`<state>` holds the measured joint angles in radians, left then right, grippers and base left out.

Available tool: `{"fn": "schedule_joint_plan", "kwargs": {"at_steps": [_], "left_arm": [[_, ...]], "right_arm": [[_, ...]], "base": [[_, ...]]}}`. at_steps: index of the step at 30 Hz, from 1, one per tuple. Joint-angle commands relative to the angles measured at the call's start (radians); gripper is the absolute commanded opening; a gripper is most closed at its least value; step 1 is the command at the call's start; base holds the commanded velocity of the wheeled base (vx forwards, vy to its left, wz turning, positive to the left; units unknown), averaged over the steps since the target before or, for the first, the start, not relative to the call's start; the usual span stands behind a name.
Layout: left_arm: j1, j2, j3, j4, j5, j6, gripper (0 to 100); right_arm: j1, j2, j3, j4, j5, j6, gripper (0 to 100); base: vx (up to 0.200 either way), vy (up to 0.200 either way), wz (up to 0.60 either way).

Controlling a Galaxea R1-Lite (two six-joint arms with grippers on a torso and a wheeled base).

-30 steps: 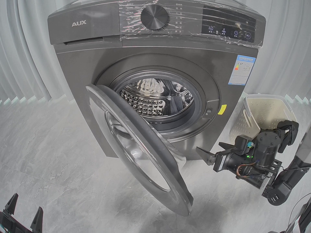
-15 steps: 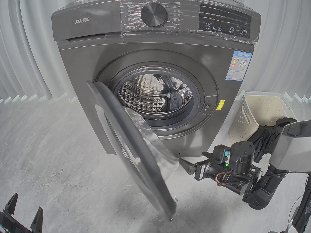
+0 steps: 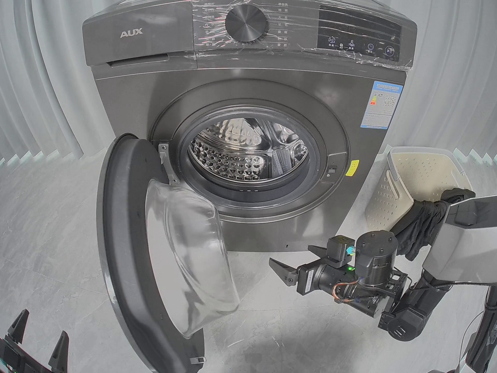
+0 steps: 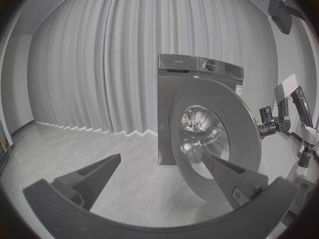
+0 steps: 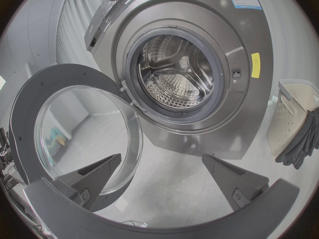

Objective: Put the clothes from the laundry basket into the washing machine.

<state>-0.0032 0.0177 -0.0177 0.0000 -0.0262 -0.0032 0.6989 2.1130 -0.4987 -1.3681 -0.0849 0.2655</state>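
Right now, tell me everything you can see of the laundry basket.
The laundry basket is a cream, plastic-looking tub with a rounded-rectangular rim, walls dotted with small holes and a slot handle in its side. It stands on the floor close beside the washing machine, on the machine's right as seen from the head view. Whether the two touch cannot be told. A dark garment hangs over its near rim and down the outside. The basket's bottom is hidden.

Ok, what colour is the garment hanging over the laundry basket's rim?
Black. The cloth garment on the cream perforated plastic basket shows best in the head view.
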Motion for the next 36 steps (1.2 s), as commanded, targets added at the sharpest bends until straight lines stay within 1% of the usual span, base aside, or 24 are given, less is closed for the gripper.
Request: {"fn": "schedule_joint_plan", "kwargs": {"at_steps": [1, 3, 8, 11, 14, 15, 16, 17, 23, 27, 28, 33, 36], "left_arm": [[0.000, -0.018, 0.016, 0.000, -0.001, -0.003, 100], [0.000, -0.018, 0.016, 0.000, 0.000, -0.004, 100], [0.000, -0.018, 0.016, 0.000, 0.000, 0.000, 100], [0.000, -0.018, 0.016, 0.000, 0.000, 0.000, 100], [0.000, -0.018, 0.016, 0.000, 0.000, 0.000, 100], [0.000, -0.018, 0.016, 0.000, 0.000, 0.000, 100], [0.000, -0.018, 0.016, 0.000, 0.000, 0.000, 100], [0.000, -0.018, 0.016, 0.000, 0.000, 0.000, 100], [0.000, -0.018, 0.016, 0.000, 0.000, 0.002, 100], [0.000, -0.018, 0.016, 0.000, 0.000, 0.000, 100], [0.000, -0.018, 0.016, 0.000, 0.000, 0.000, 100], [0.000, -0.018, 0.016, 0.000, 0.000, 0.000, 100], [0.000, -0.018, 0.016, 0.000, 0.000, 0.000, 100]], "right_arm": [[0.013, 0.004, -0.052, 0.012, 0.002, 0.000, 100], [0.021, 0.013, -0.080, 0.023, 0.008, -0.002, 100], [0.022, 0.058, -0.173, 0.096, 0.016, -0.003, 100], [0.040, 0.076, -0.222, 0.144, 0.030, -0.002, 100], [0.054, 0.091, -0.254, 0.164, 0.033, -0.002, 100], [0.073, 0.099, -0.279, 0.178, 0.033, -0.002, 100], [0.074, 0.101, -0.281, 0.179, 0.033, -0.002, 100], [0.085, 0.111, -0.302, 0.195, 0.033, -0.002, 100], [0.122, 0.159, -0.357, 0.196, 0.031, -0.002, 100], [0.131, 0.197, -0.409, 0.184, 0.030, -0.005, 100], [0.131, 0.197, -0.409, 0.184, 0.030, -0.005, 100], [0.177, 0.211, -0.455, 0.184, 0.034, -0.008, 100], [0.172, 0.208, -0.474, 0.201, 0.042, -0.008, 100]], "base": [[-0.200, 0.000, 0.00], [-0.200, 0.000, 0.00], [-0.200, 0.000, 0.00], [0.000, 0.000, 0.00], [0.000, 0.000, 0.00], [0.000, 0.000, 0.00], [0.000, 0.000, 0.00], [0.000, 0.000, 0.00], [0.000, 0.000, 0.00], [0.000, 0.000, 0.00], [0.000, 0.000, 0.00], [0.000, 0.000, 0.00], [0.000, 0.000, 0.00]]}}
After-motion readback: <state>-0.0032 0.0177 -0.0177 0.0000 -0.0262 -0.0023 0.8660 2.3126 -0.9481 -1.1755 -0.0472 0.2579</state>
